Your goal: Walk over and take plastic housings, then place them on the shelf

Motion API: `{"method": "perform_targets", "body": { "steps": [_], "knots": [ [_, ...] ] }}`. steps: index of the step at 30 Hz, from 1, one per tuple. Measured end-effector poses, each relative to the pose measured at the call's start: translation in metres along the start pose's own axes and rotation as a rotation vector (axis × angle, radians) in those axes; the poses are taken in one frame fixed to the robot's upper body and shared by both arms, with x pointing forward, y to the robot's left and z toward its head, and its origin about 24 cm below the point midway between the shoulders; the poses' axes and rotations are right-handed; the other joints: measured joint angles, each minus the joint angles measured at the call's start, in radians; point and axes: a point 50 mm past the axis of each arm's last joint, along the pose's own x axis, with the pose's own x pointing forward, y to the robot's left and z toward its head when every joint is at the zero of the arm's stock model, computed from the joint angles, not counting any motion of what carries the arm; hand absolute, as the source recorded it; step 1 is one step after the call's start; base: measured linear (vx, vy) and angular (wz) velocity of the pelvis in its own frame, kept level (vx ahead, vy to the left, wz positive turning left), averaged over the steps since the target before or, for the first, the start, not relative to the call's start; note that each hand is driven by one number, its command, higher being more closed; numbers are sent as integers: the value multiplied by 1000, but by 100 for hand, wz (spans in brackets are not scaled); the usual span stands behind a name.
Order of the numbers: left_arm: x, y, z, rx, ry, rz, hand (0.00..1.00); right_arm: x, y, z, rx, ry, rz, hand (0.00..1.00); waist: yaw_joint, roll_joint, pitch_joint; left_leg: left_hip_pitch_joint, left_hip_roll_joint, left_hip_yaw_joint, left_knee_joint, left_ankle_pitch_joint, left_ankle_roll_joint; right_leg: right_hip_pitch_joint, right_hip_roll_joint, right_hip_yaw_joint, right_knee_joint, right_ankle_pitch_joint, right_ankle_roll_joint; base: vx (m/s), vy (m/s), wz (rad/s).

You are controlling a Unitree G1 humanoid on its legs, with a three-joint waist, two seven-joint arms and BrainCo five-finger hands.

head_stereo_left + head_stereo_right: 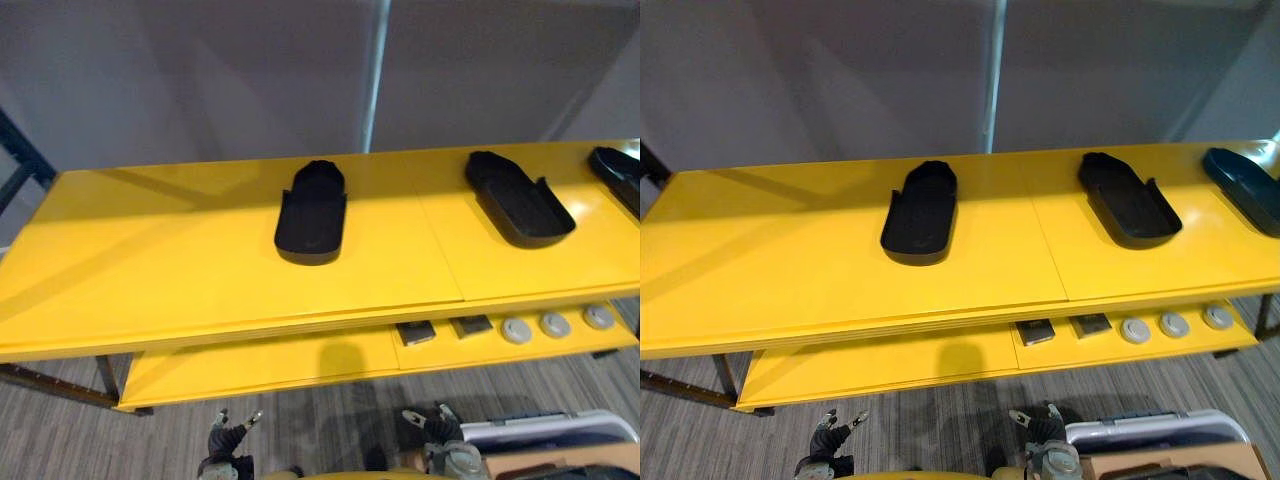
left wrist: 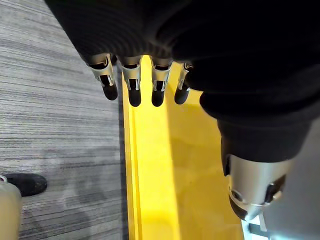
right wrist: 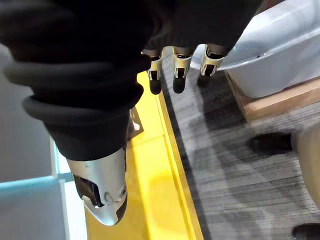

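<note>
**Left eye view: housings lie on the shelf (image 1: 150,260), both hands empty**

I stand facing a long yellow shelf set against a grey wall (image 1: 200,80). Three black housings lie on its top board, hollow side up and well apart from one another. The left housing (image 1: 312,215) sits near the middle of the board, running front to back, with its narrower end toward the wall and its wide, walled end toward me. The middle housing (image 1: 517,198) lies off to my right and is turned at an angle, its near end swung further right. The right housing (image 1: 1245,188) is at the far right end of the board and runs out past the edge of the view.

On the lower board (image 1: 250,370), toward my right, two dark square parts (image 1: 415,332) sit side by side. Just beside them is a row of three grey discs (image 1: 555,323).

My left hand (image 2: 131,80) hangs low in front of the shelf. Its fingers are straight and loose, the thumb stands apart, and nothing is in it. Past its fingertips I see a yellow edge of the shelf and the grey carpet (image 2: 55,125).

My right hand (image 3: 177,70) hangs the same way, fingers relaxed and holding nothing, over the edge of the lower board. Near it on the floor stands a pale tub (image 3: 280,45) on a brown box (image 3: 280,102).
</note>
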Motion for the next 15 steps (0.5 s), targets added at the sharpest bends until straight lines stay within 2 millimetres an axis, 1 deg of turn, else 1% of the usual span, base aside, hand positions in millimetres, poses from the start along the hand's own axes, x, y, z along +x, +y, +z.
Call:
{"method": "perform_targets", "body": {
  "steps": [1,4,5,6,7,8,9,10,11,12,13,14,15],
  "knots": [
    [2,-4,6,7,-19,-14,0,1,1,6,5,-25,1,0,-1,-7,7,1,-3,42,6,-4,6,-19,-1,36,9,10,10,-72,44,-66],
    [6,-12,22,17,-70,-39,0,0,4,16,12,-64,9,0,-1,-21,25,-14,-6,104,58,-30,26,-46,-1,91,27,29,22,-116,65,-78],
    [7,-15,31,17,-101,-49,0,0,6,21,9,-88,14,0,-1,-25,46,-26,-1,150,113,-58,41,-53,2,123,28,44,33,-178,72,-70],
    [6,-17,33,22,-111,-56,0,1,7,25,6,-105,17,0,0,-25,48,-34,4,168,134,-68,44,-64,1,126,27,47,35,-245,81,-104],
    [6,-19,35,29,-122,-63,0,0,8,29,5,-121,19,0,4,-25,49,-55,17,217,168,-88,56,-83,-18,64,36,34,31,-284,63,-113],
    [5,-21,35,25,-126,-65,0,0,10,31,1,-128,27,0,9,-11,56,-69,39,267,194,-100,66,-113,-38,-17,76,28,15,-217,38,-118],
    [5,-20,35,25,-124,-63,0,0,11,32,0,-132,31,0,14,-14,54,-70,52,288,197,-100,66,-129,-45,-56,119,19,2,-157,8,-109],
    [6,-18,36,27,-125,-59,0,0,10,32,0,-131,28,0,27,-13,54,-71,77,318,198,-98,63,-142,-50,-120,216,-12,-30,-83,-18,-87],
    [6,-17,35,28,-124,-56,0,-1,9,29,-5,-125,25,0,29,-6,52,-71,96,343,197,-93,55,-138,-56,-156,277,-51,-31,-46,-74,-96],
    [5,-14,33,27,-120,-49,0,-1,10,28,-14,-122,30,0,31,-15,42,-68,112,369,198,-86,43,-118,-76,-191,340,-111,-13,-4,-101,-72],
    [5,-13,33,25,-118,-45,0,-1,10,27,-21,-122,32,0,30,-22,38,-70,115,382,199,-83,39,-103,-90,-207,357,-140,-5,14,-174,-80],
    [5,-11,29,25,-108,-41,0,0,13,27,-52,-118,46,0,30,-43,25,-78,115,410,222,-82,37,-79,-129,-234,371,-188,12,-29,-228,-92],
    [6,-6,29,22,-102,-26,0,4,17,31,-89,-117,64,0,33,-66,15,-104,100,385,262,-83,37,-85,-132,-250,329,-213,22,-93,-320,-108]
  ]
}}
